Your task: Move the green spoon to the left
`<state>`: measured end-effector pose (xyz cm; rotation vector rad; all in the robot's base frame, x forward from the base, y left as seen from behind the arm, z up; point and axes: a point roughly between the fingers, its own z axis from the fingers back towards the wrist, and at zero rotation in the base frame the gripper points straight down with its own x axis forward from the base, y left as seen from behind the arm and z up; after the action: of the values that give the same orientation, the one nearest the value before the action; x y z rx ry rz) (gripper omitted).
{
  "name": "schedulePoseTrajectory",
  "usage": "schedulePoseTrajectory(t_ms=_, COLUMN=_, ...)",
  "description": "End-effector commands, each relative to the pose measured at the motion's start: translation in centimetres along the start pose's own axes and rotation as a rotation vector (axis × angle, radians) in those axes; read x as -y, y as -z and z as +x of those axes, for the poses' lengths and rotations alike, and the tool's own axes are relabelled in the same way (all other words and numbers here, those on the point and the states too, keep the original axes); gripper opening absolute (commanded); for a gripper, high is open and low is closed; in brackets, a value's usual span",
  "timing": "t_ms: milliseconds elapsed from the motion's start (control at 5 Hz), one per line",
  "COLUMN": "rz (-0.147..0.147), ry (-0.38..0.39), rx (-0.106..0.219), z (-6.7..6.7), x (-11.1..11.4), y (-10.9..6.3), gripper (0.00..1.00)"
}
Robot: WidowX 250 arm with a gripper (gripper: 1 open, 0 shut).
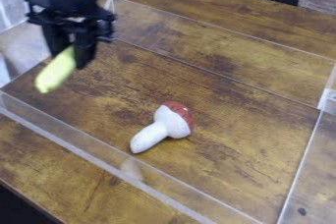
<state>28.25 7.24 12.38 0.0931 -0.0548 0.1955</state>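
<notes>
The green spoon (57, 71) hangs with its thick yellow-green handle pointing down over the left part of the wooden table. My gripper (75, 47) points straight down and is shut on the spoon's upper end, so the silver bowl is hidden between the fingers. The spoon's lower tip is a little above the wood, near the left wall of the clear tray.
A toy mushroom (163, 128) with a white stem and red cap lies on the table to the right of the spoon. A clear plastic wall (79, 135) runs along the front, and another stands at the left (24, 46). White slats show at the far left.
</notes>
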Motion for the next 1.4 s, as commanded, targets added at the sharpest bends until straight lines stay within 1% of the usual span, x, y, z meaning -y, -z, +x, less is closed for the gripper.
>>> schedulePoseTrajectory(t_ms=0, rz=0.020, ry=0.051, rx=0.101, z=0.8, x=-2.9, y=-1.3, gripper=0.00)
schedulePoseTrajectory(t_ms=200, rz=0.039, ry=0.076, rx=0.104, z=1.2, x=-2.6, y=-1.1, gripper=0.00)
schedulePoseTrajectory(t_ms=400, rz=0.040, ry=0.069, rx=0.100, z=1.5, x=-2.0, y=-0.9, gripper=0.00)
schedulePoseTrajectory(t_ms=600, rz=0.050, ry=0.046, rx=0.091, z=2.5, x=-2.0, y=-1.1, gripper=0.00)
schedulePoseTrajectory(t_ms=800, rz=0.042, ry=0.064, rx=0.099, z=2.1, x=-2.7, y=0.1, gripper=0.00)
schedulePoseTrajectory(t_ms=1000, rz=0.038, ry=0.049, rx=0.102, z=2.5, x=-4.1, y=1.4, gripper=0.00)
schedulePoseTrajectory(t_ms=1200, rz=0.031, ry=0.039, rx=0.109, z=3.1, x=-5.6, y=2.6, gripper=0.00)
